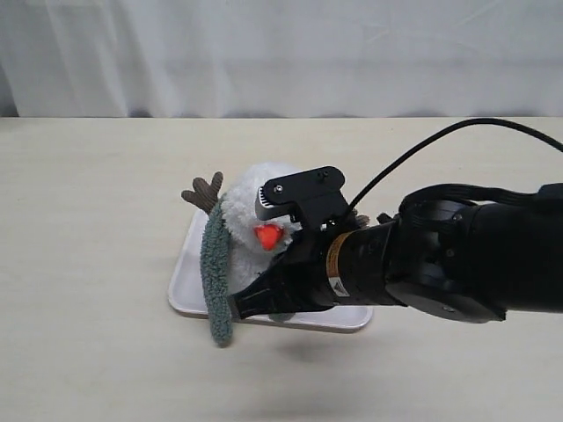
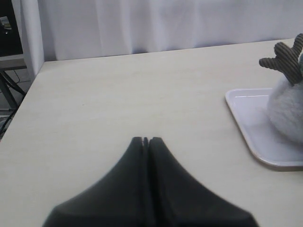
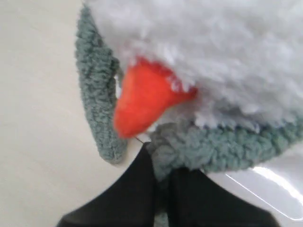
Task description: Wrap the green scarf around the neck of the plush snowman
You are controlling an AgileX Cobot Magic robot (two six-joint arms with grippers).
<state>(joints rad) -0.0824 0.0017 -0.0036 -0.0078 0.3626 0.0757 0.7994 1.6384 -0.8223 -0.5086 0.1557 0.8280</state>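
Observation:
The plush snowman point(image 1: 251, 202) lies on the white tray point(image 1: 189, 281), its orange nose point(image 1: 268, 236) pointing toward the near edge. The green scarf point(image 1: 215, 281) hangs down its left side, past the tray's front edge. In the right wrist view the scarf point(image 3: 227, 146) passes under the orange nose point(image 3: 142, 101) and is pinched between the fingers of my right gripper point(image 3: 163, 170). My right gripper point(image 1: 242, 306) reaches across the tray in front of the snowman. My left gripper point(image 2: 146, 140) is shut on nothing, over bare table left of the tray point(image 2: 255, 137).
A brown twig arm point(image 1: 205, 191) sticks out at the snowman's far left. The right arm's black body point(image 1: 440, 259) covers the tray's right part. A white curtain point(image 1: 281, 53) hangs behind the table's far edge.

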